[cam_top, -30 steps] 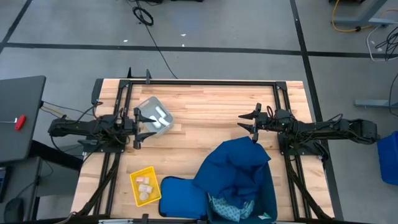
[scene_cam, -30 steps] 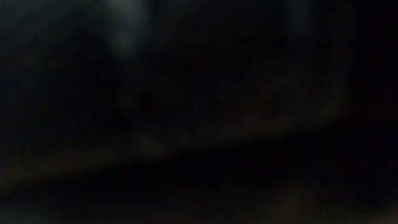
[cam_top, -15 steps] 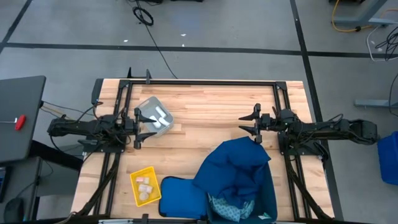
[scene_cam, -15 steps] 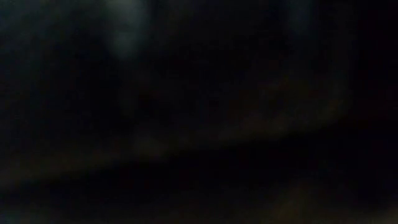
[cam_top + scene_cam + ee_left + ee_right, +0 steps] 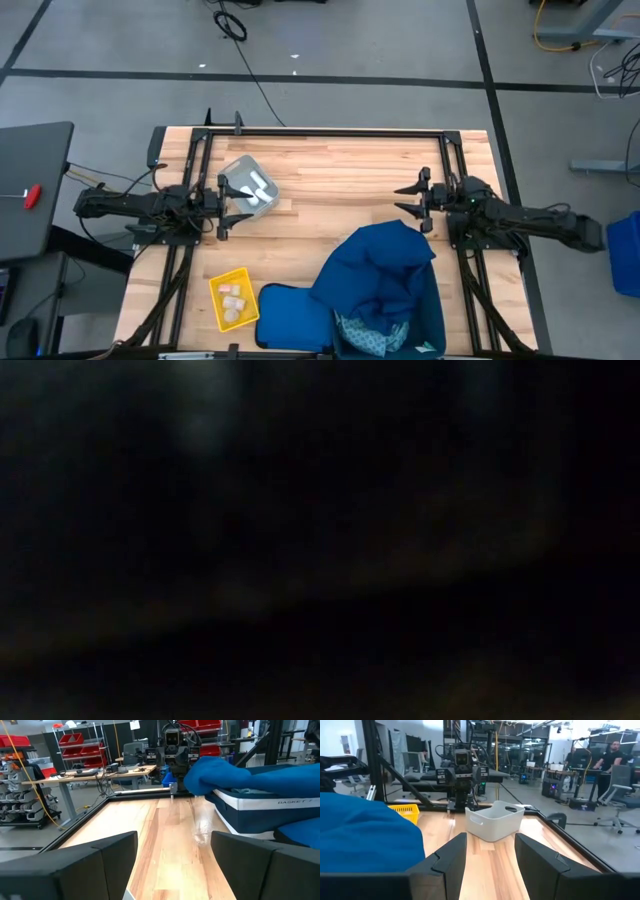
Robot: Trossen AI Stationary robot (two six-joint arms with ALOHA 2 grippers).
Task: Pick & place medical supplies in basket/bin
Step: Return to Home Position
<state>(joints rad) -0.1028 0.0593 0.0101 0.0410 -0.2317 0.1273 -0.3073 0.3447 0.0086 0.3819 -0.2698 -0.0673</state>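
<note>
Dark blue cloth (image 5: 385, 265): lay heaped over the large dark blue bin (image 5: 438, 312), just beside the right fingers, apart from them.
Light blue patterned cloth (image 5: 372, 335): lay in that bin.
Pale packets (image 5: 233, 297): lay in the yellow mesh basket (image 5: 213, 286), well apart from all fingers.
White rolls (image 5: 260, 185): lay in the grey tray (image 5: 235, 167), just ahead of the left fingertips.
Right gripper (image 5: 408, 199): fingers part open, empty.
Left gripper (image 5: 222, 208): fingers part open, empty.
Low view: too dark to tell.
</note>
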